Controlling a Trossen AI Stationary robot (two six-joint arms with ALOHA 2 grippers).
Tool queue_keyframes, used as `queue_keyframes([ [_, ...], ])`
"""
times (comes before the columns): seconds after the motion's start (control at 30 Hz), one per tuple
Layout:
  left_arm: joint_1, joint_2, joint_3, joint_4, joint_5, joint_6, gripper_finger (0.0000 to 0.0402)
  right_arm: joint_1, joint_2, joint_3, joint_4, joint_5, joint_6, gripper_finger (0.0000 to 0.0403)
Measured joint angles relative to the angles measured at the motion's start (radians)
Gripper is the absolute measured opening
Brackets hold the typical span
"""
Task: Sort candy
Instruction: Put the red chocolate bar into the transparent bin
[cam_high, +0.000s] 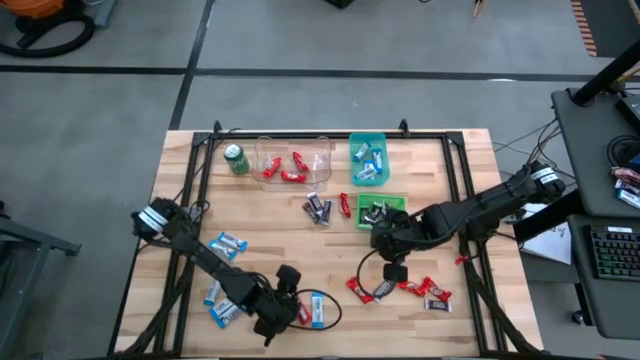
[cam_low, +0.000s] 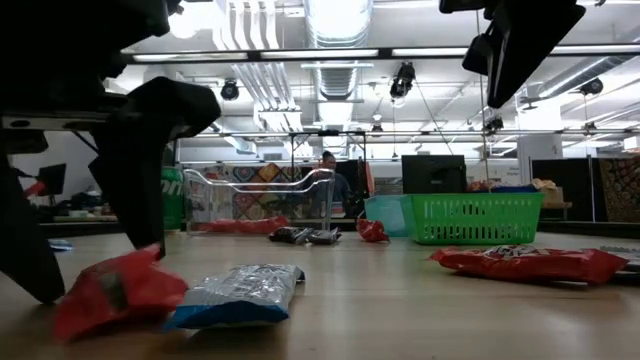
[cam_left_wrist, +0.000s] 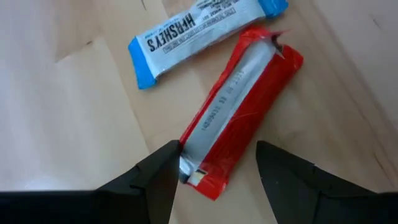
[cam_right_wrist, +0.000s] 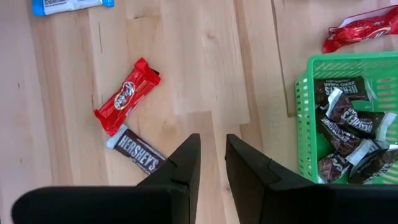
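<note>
Clear bin (cam_high: 293, 160) at the far side holds red candy (cam_high: 293, 177); teal basket (cam_high: 367, 140) blue-and-white bars (cam_high: 368, 165); green basket (cam_right_wrist: 301, 118) dark bars (cam_right_wrist: 348, 134); left hand (cam_left_wrist: 214, 171) spread over a red bar (cam_left_wrist: 242, 112); right hand (cam_right_wrist: 211, 163) nearly pressed together, empty.

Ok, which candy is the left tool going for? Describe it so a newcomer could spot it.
Find the table's near edge, where the left tool hangs open. Between its fingers lies a red bar, silver seam facing up. Its neighbour is a blue-and-white bar; this one is red.

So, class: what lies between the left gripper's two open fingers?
In the left wrist view, a red candy bar lies silver seam up on the table, its near end between the open left gripper's fingers.
</note>
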Motion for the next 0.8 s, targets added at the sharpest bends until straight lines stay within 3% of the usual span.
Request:
queue_keyframes([
  [0.23, 0.0, -0.002, -0.001, 0.001, 0.0, -0.003, 0.0184, 0.007, 0.0, 0.0, 0.001, 0.0, 0.008, 0.0063],
  [0.57, 0.0, -0.002, -0.002, -0.003, 0.003, -0.003, 0.0097, 0.007, 0.0, 0.0, 0.001, 0.001, 0.011, 0.0063],
  [0.8, 0.0, -0.014, -0.003, -0.028, 0.0, -0.01, 0.0064, 0.007, 0.0, 0.0, 0.002, 0.001, 0.011, 0.0063],
])
